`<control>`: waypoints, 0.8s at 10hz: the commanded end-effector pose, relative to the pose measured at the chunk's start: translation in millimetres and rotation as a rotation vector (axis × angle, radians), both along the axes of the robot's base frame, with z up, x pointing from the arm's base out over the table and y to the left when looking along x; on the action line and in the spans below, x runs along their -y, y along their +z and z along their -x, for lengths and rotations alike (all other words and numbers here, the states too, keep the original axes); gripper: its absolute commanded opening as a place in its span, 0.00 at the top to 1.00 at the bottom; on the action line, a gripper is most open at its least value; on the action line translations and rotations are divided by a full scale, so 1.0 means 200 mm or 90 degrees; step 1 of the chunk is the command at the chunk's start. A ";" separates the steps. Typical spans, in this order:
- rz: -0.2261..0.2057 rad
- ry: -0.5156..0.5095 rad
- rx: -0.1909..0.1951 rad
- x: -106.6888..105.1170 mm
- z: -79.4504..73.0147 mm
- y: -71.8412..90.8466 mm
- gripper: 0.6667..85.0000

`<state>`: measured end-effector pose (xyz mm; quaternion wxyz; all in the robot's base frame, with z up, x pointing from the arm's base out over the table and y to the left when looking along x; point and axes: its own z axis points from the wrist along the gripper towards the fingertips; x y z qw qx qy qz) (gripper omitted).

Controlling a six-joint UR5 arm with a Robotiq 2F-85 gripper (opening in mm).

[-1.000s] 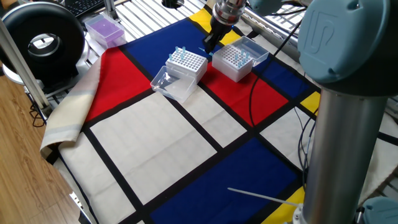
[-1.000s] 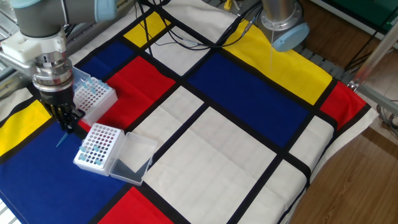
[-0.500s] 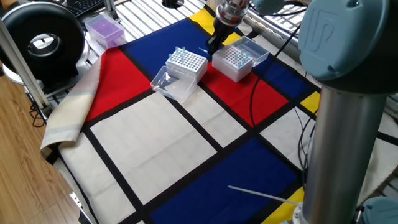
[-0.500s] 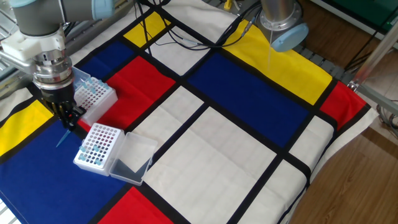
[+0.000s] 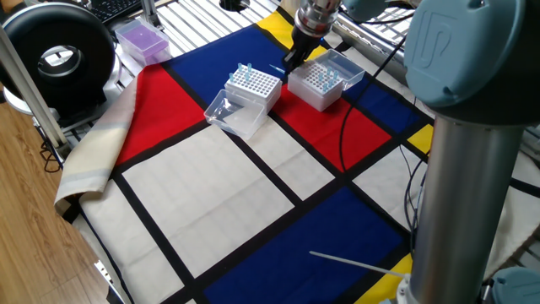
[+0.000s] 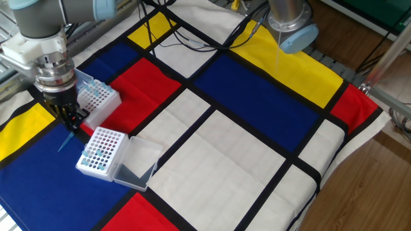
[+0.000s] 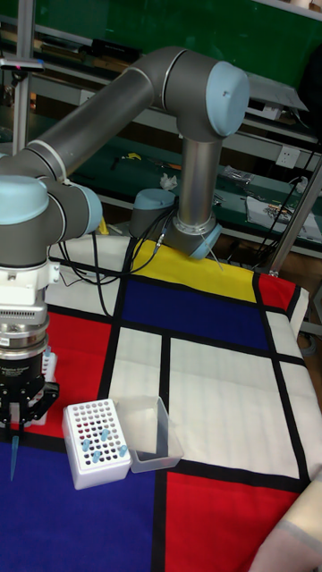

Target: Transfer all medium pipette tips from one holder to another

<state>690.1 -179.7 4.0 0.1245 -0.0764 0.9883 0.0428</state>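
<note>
End effector (image 6: 69, 122): black fingers pointing straight down, beside one pale-blue tip (image 6: 65, 141), not holding it; the tip lies slanted by the fingers, its point on the blue cloth panel. Also seen in the tall fixed view (image 7: 20, 427), tip (image 7: 15, 460) below it.
Arm pose: wrist vertical, silver flange above the fingers; forearm runs up and back to a grey elbow with pale-blue caps. End effector sits between the two white boxes, just beside both.
Far box (image 6: 96, 101): white perforated holder with clear lid hinged open behind it; several medium pipette tips (image 6: 95, 88) stand upright in its holes, cluster at one end.
Near box (image 6: 101, 151): white perforated holder, clear lid (image 6: 136, 165) laid open beside it; a few pale-blue tips seated along one edge, most holes bare.
Same boxes, one fixed view: near box (image 5: 252, 88) left, far box (image 5: 321, 82) right, end effector (image 5: 292, 61) behind the gap between them.
Bench (image 6: 244, 160): covered with cloth in red, blue, yellow and white panels, black bands between.
Elsewhere: purple box (image 5: 141, 40) at far left of one fixed view, off the cloth.
</note>
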 end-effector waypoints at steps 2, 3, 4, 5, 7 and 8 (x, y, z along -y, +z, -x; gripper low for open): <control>-0.009 -0.006 -0.002 0.00 0.01 -0.01 0.74; -0.010 -0.007 -0.002 0.00 0.01 -0.01 0.74; -0.011 -0.007 -0.002 0.00 0.01 -0.01 0.74; -0.012 -0.007 -0.002 -0.01 0.01 -0.01 0.74; -0.014 -0.008 -0.002 -0.01 0.00 -0.01 0.77; -0.011 -0.008 -0.002 0.00 0.00 -0.01 0.78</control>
